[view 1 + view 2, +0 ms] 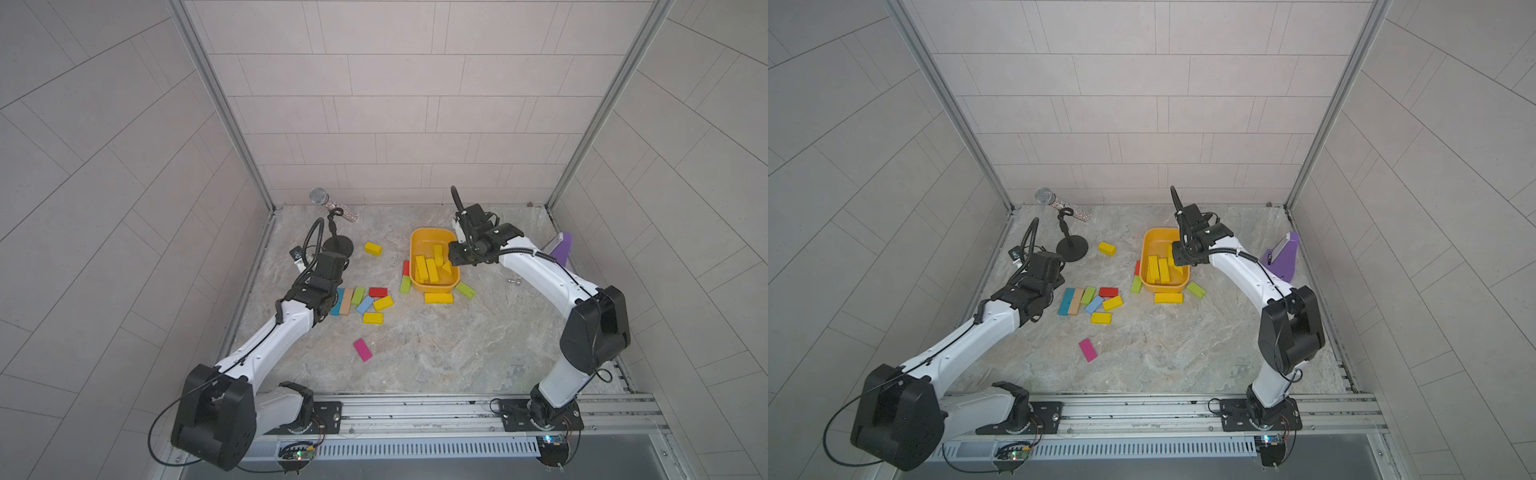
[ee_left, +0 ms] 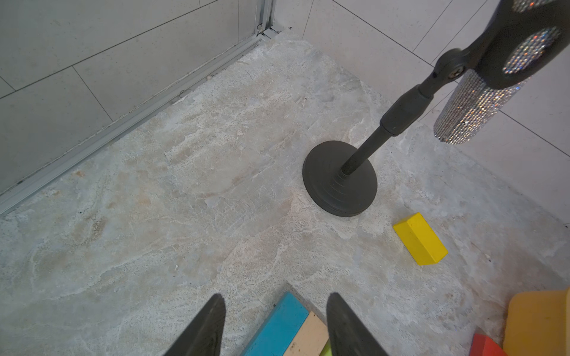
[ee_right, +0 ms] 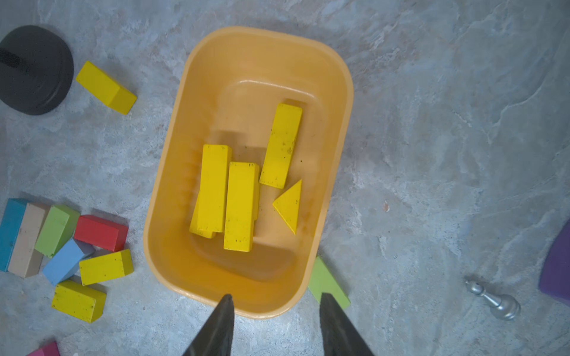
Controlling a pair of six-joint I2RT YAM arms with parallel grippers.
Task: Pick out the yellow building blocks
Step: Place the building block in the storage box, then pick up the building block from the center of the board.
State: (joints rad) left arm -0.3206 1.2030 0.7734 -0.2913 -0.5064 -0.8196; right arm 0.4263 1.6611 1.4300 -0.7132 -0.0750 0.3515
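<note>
Inside the tub [image 3: 197,101], at least five yellow blocks [image 3: 240,206] are lying sorted, while four others [image 1: 438,298] are waiting on the floor [image 1: 457,353]. Both grippers are hanging spread and empty: right gripper [image 3: 276,296] over the tub, left gripper [image 2: 276,297] over the mixed pile [image 1: 365,303].

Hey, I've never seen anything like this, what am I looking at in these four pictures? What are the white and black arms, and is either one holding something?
These are two white-and-black robot arms, a left arm and a right arm, fixed at the edge of a marbled tabletop. Two pictures look down from overhead, nearly the same view. The other two come from cameras on the wrists; the dark prongs there are the left gripper and the right gripper. Both are open and hold nothing. The right one hangs above an orange-yellow plastic tub holding bright yellow wooden blocks, one a triangular wedge. Four loose yellow blocks lie outside it, near red, blue, green, tan and pink blocks.
</note>
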